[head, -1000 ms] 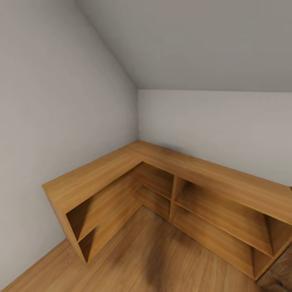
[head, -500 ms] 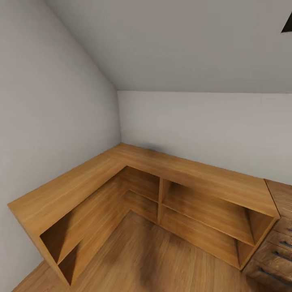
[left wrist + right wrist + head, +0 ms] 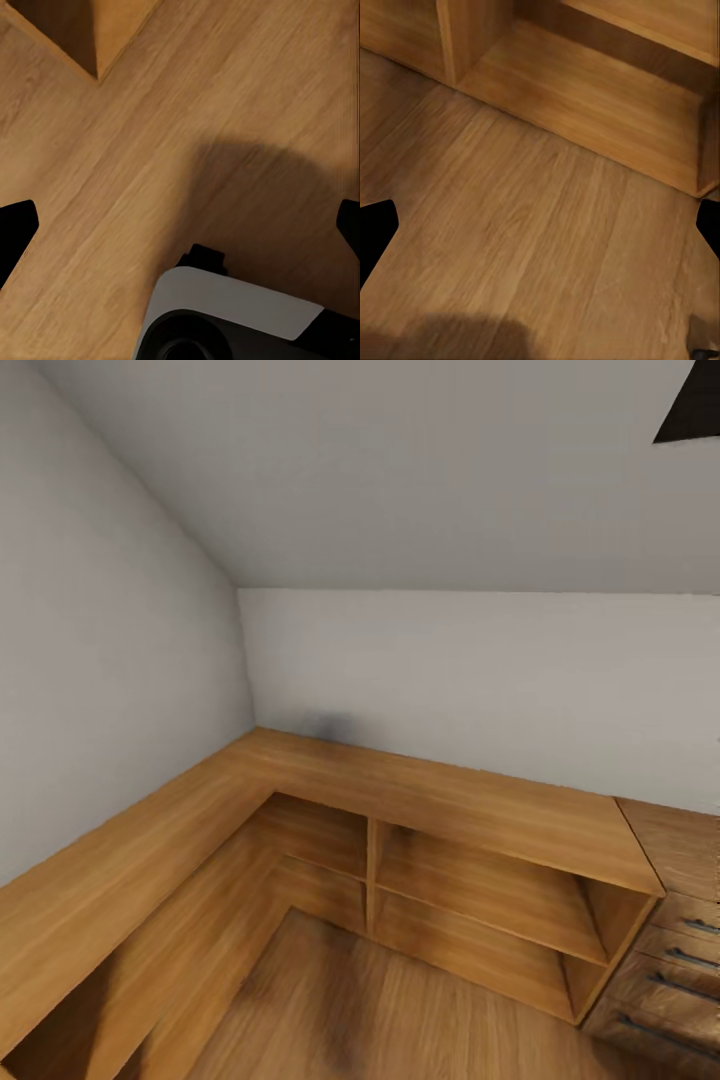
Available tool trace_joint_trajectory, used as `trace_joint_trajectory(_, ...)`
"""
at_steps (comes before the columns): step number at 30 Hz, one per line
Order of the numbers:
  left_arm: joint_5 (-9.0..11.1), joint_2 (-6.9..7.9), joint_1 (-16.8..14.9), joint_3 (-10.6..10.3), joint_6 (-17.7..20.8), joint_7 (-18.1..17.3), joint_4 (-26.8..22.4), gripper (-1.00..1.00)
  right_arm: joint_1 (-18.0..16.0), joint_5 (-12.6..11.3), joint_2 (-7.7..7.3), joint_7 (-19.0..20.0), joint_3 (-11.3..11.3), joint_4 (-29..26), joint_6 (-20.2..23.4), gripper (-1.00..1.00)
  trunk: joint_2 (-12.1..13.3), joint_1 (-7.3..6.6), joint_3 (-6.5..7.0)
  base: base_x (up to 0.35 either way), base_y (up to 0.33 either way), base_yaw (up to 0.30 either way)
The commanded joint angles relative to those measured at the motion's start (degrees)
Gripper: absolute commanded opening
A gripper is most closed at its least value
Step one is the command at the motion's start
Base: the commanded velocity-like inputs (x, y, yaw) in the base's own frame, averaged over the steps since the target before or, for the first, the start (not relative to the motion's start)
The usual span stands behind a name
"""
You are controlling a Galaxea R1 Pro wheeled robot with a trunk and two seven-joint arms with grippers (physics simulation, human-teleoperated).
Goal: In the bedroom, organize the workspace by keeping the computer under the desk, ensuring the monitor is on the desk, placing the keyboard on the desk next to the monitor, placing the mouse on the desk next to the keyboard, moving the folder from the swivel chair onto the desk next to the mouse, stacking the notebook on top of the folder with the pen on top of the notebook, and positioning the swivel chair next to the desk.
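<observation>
Both sets of jaws, left (image 3: 180, 225) and right (image 3: 540, 225), gape wide above bare wood floor (image 3: 532, 247), beside low shelving (image 3: 480, 880).

1. My left gripper (image 3: 180, 232) has black fingertips (image 3: 15, 232) at the left and right frame edges.
2. My base (image 3: 225, 311), lower centre, is a rounded white shell over black housing.
3. My right gripper (image 3: 540, 229) shows matching black fingertips (image 3: 375, 232).

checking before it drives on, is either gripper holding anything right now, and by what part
Nothing is held. In each wrist view the dark fingertips sit far apart at the picture's edges, left gripper and right gripper, with bare wood floor between them.
</observation>
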Motion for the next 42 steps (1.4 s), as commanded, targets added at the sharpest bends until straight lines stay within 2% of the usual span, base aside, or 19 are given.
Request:
trace_joint_trajectory(1,0.42,0.02,-0.02,-0.49,-0.18,0.33,0.00,1.00,-0.07,0.24,0.03,-0.60,0.44,0.10,-0.01,1.00,-0.03,0.03,-0.03,0.213,0.075,-0.274)
trace_joint_trajectory(24,0.42,0.09,-0.02,-0.48,-0.27,0.33,0.00,1.00,-0.05,-0.17,0.18,-0.77,0.20,0.01,0.12,1.00,-0.03,0.03,-0.07,0.029,0.016,-0.263)
trace_joint_trajectory(42,0.42,0.09,-0.02,-0.42,-0.27,0.33,0.00,1.00,-0.07,-0.37,0.26,-0.94,-0.16,-0.07,0.31,1.00,-0.03,0.03,-1.33,-0.149,0.132,-0.157)
